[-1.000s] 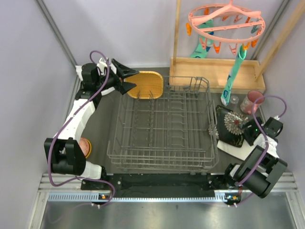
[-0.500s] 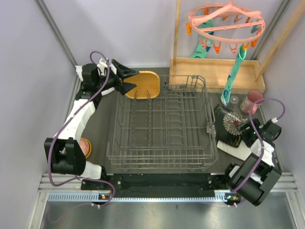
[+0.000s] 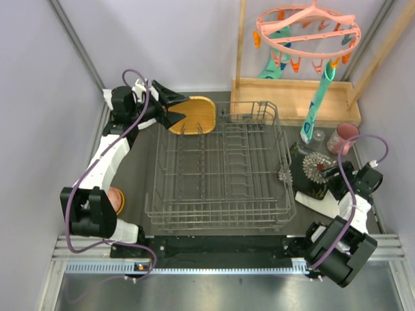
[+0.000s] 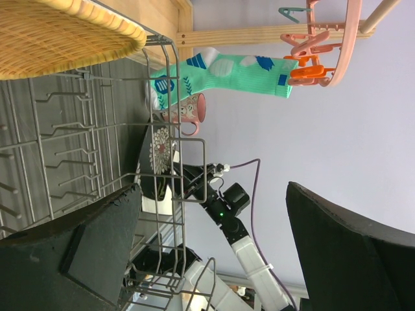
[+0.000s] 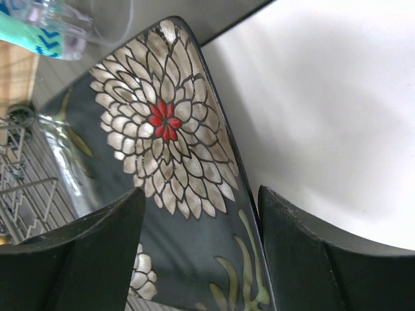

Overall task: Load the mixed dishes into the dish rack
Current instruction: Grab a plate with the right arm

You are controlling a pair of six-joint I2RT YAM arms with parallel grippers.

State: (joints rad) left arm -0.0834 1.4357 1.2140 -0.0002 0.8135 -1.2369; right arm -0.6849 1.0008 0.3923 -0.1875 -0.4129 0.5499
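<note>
Progress: early. Dish rack shows one dish inside.
Left claw wide apart, empty, poised at yellow plate inside rack's far-left corner.
Right claw apart, astride rim of black floral plate — not clamped. Plate lies on tabletop right of rack.
Pink cup, clear glass, orange bowl — all outside rack.
Rest of loading left.

The dish rack fills the middle of the worktop, open on top. A bare strip runs along its left side. On the right, the black floral plate sits close beside it, and a teal sock hangs by the small glass and pink cup.
</note>
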